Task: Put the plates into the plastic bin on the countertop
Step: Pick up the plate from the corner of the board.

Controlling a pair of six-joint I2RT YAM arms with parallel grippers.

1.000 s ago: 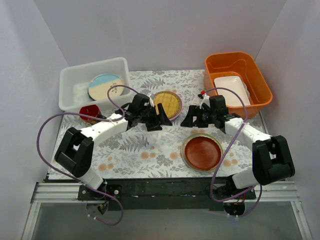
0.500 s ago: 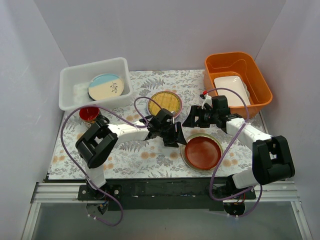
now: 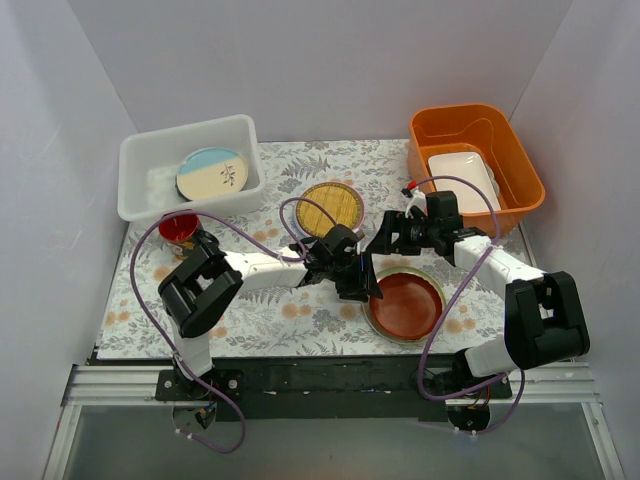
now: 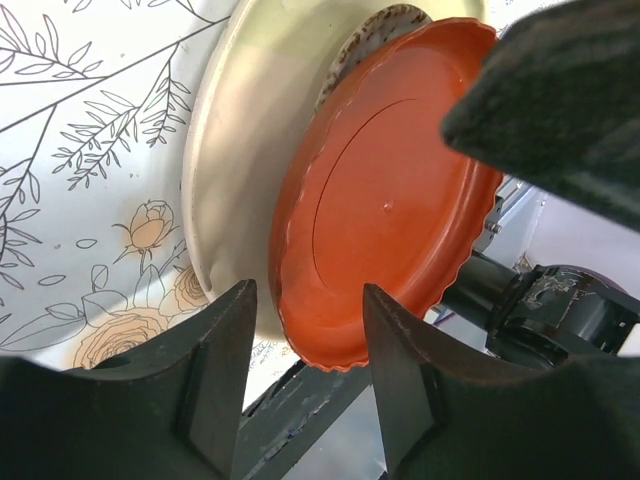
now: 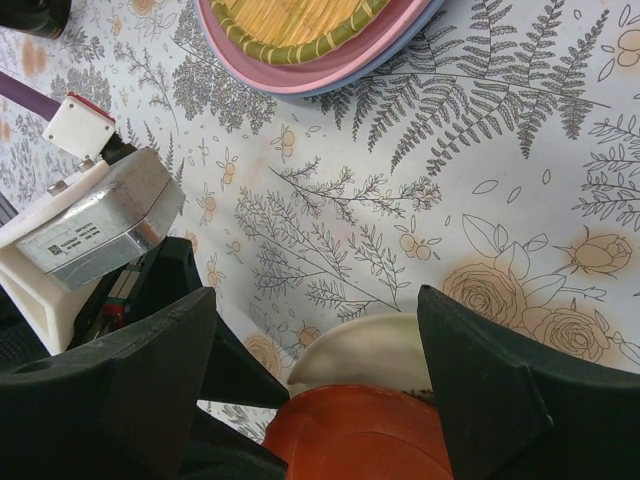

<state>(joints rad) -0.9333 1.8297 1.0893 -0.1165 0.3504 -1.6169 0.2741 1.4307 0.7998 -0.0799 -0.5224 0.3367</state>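
No writing is legible; the grey box (image 5: 95, 215) label (image 5: 75, 235) is too small

Orange rectangular plastic tub (image 3: 510, 150) sits back right. White rectangular dish (image 3: 462, 180) lies inside it, covering most of the floor. Round red mug (image 3: 179, 227) stands upright far left, mouth up, well apart from the tub. Plain pale grey walls (image 3: 320, 60) close off the back and both sides. Black bar (image 3: 330, 372) runs along the near edge.

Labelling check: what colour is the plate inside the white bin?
The plate is cream and light blue; the top view shows it best.
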